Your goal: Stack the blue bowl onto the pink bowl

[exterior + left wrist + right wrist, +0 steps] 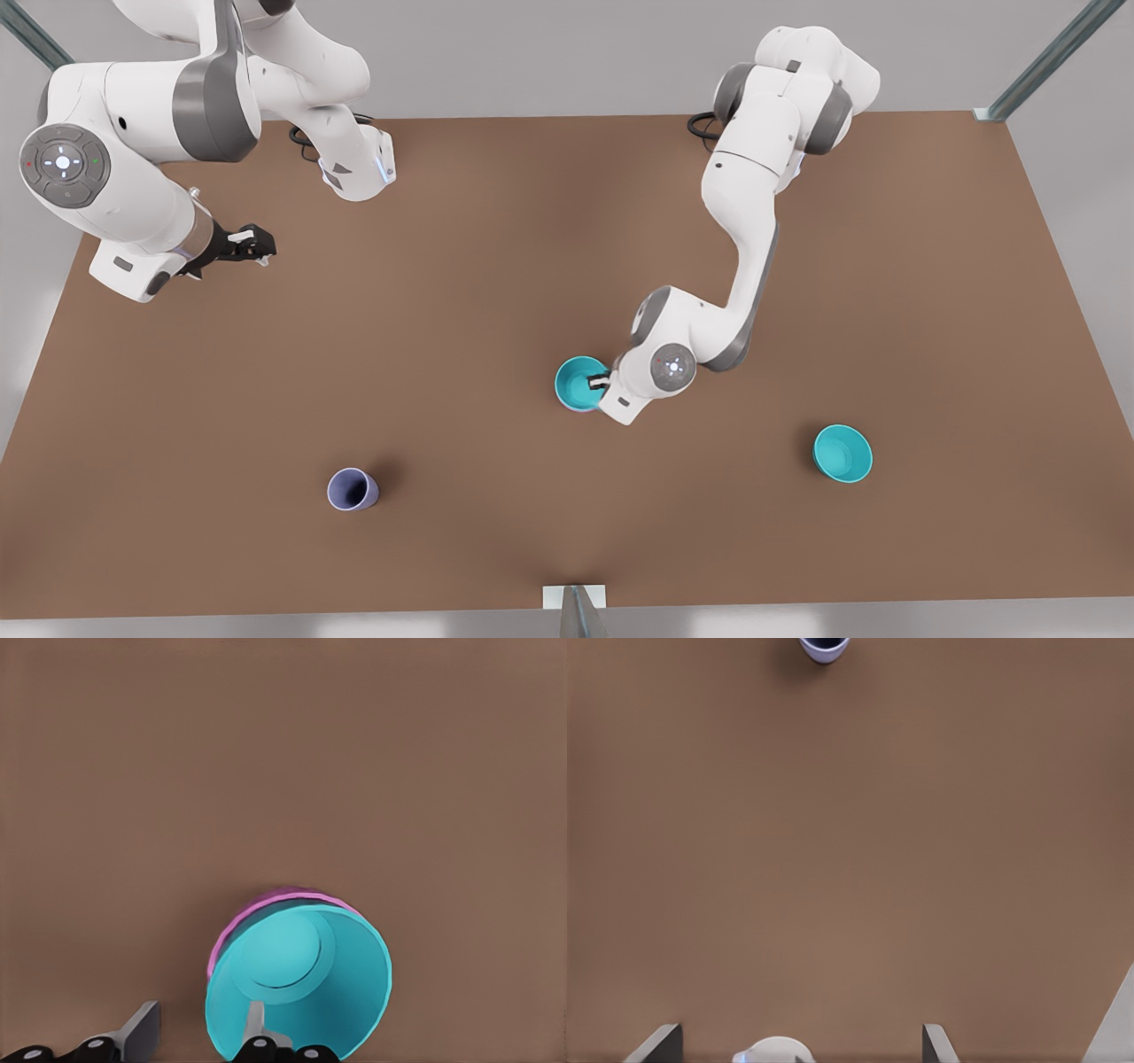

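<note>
Two bowls sit nested at the front view's centre: we see the blue bowl (580, 383) hiding most of the pink bowl (266, 904). Left gripper (599, 383) jaws spread astride its rim; right gripper (252, 244), upper left, waits open.

Light is even, soft and fairly bright, seemingly from overhead. The table (496, 292) shows no glare. A faint dark shadow lies just beside the cup (353, 489), and soft blurred ones beside the bowls. Edges look slightly smeared, with no visible bending.
</note>
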Controlling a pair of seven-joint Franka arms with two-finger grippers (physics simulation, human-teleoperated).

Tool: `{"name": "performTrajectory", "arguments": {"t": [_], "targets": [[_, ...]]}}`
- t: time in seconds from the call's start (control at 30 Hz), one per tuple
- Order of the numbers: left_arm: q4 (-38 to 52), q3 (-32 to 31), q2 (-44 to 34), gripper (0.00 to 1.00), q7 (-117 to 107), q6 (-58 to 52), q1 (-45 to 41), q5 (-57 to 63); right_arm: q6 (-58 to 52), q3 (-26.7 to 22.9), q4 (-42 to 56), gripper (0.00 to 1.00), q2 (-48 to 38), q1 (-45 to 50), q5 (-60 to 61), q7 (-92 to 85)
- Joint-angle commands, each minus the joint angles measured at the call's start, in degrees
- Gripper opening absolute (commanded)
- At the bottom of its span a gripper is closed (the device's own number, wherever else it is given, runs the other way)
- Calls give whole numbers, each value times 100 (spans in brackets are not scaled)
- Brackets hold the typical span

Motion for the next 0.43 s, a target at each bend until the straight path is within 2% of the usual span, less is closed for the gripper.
{"name": "performTrajectory", "arguments": {"t": [0.0, 0.13, 0.17, 0.2, 0.23, 0.27, 0.4], "targets": [[38, 113, -405, 100, -131, -1334, 334, 291, -9, 0, 2, 100, -6, 0, 2, -124], [354, 236, -2040, 100, 2145, -3726, 1091, 2259, -9, 0, 20, 100, 3, 0, 2, -124], [398, 219, -2374, 100, 2322, -4174, 1100, 2471, -9, 0, 20, 100, 3, 0, 2, -124], [715, 0, -2602, 100, 2340, -4412, 1494, 2418, -9, 0, 20, 100, 3, 0, 2, -124], [31, -265, -3287, 100, 2454, -3807, 1847, 2357, -9, 0, 20, 100, 3, 0, 2, -124], [-278, -282, -3518, 100, 2472, -3525, 1856, 2383, -9, 0, 20, 100, 3, 0, 2, -124], [-278, -274, -3465, 100, 2463, -3525, 1830, 2374, -9, 0, 20, 100, 3, 0, 11, -124]]}}
